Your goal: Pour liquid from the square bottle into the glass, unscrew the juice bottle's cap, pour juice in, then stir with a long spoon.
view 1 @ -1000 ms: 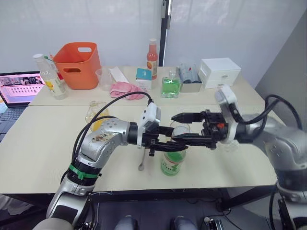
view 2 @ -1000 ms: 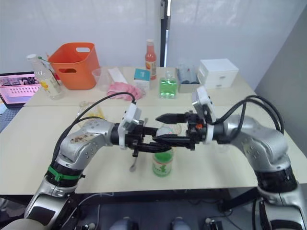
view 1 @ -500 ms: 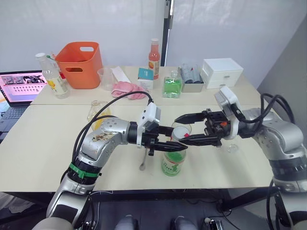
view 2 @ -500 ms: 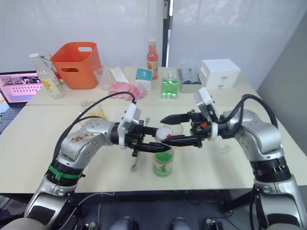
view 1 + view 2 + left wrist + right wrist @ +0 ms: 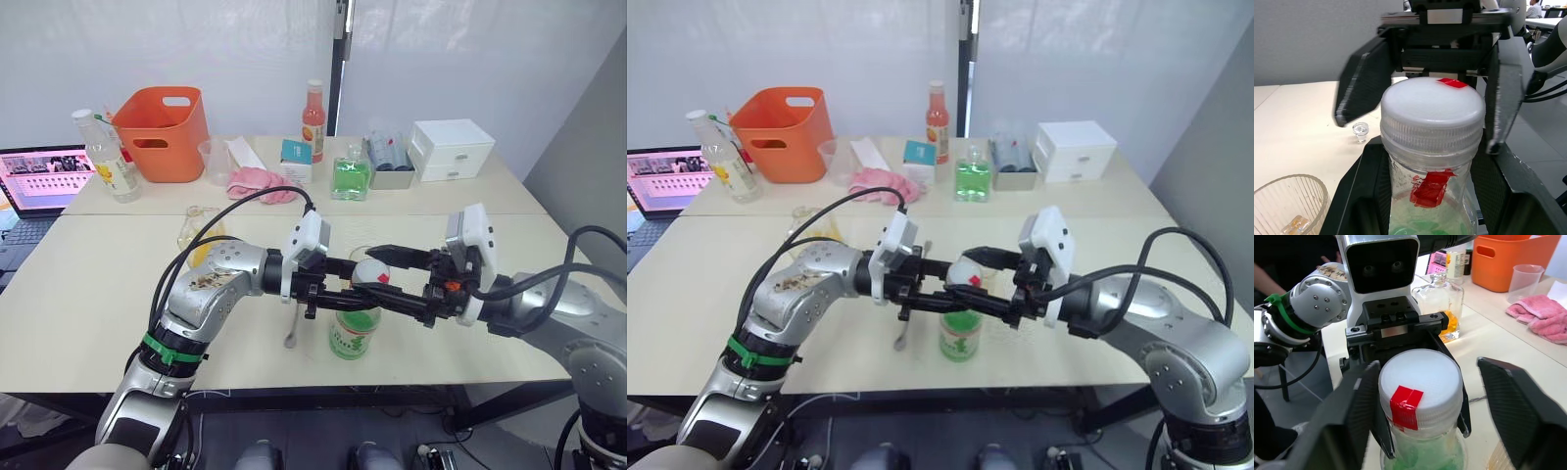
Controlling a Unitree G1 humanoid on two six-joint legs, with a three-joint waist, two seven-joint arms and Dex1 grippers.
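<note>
Left gripper [image 5: 364, 296] clamps the neck of the slim clear plastic juice bottle [image 5: 353, 333], upright near the table's [image 5: 88, 294] front edge. Right gripper [image 5: 1425, 396] stands wide around the white screw cap [image 5: 1420, 382], fingers apart from it. The left wrist view adds a ribbed glass [image 5: 1288, 208] just beside the bottle. The small square bottle of yellow-orange liquid [image 5: 199, 232] stands behind the left arm.

The two head views look forward and down over the pale wooden table [image 5: 88, 294] from close together, sharing almost the whole scene. Each wrist view faces the other at very close range: both share the small round white screw cap [image 5: 1432, 110] between the jaws. The left wrist view also catches what seems a ribbed clear glass [image 5: 1286, 205] beside its jaws.
</note>
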